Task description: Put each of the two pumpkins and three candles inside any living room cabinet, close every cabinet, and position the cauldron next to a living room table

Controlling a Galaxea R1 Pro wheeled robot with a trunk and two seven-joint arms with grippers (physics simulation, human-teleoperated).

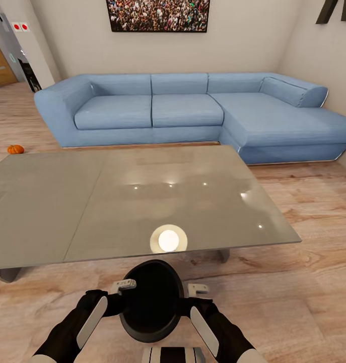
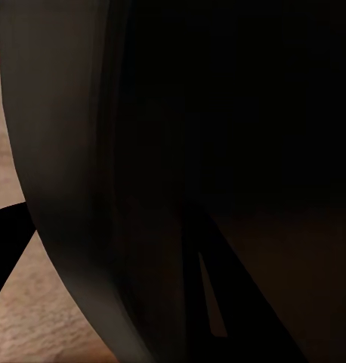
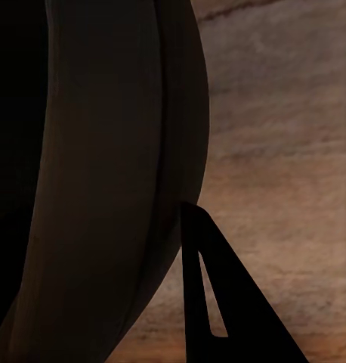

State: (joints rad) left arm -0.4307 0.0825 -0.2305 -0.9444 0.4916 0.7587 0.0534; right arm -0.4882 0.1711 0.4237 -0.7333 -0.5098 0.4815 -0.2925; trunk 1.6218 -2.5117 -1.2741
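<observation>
Holding the round black cauldron (image 1: 151,302) between both grippers, just off the near edge of the grey glass-topped table (image 1: 52,212); left gripper (image 1: 115,297) and right gripper (image 1: 189,298) press its sides, finger closure I can't tell. One small orange pumpkin (image 1: 15,149) sits on the wood floor (image 1: 303,282) by the blue sofa (image 1: 193,111)

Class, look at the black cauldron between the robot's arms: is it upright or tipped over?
Upright. In the head view the cauldron shows its round mouth facing up toward the camera, dark inside, near the grey table.
</observation>
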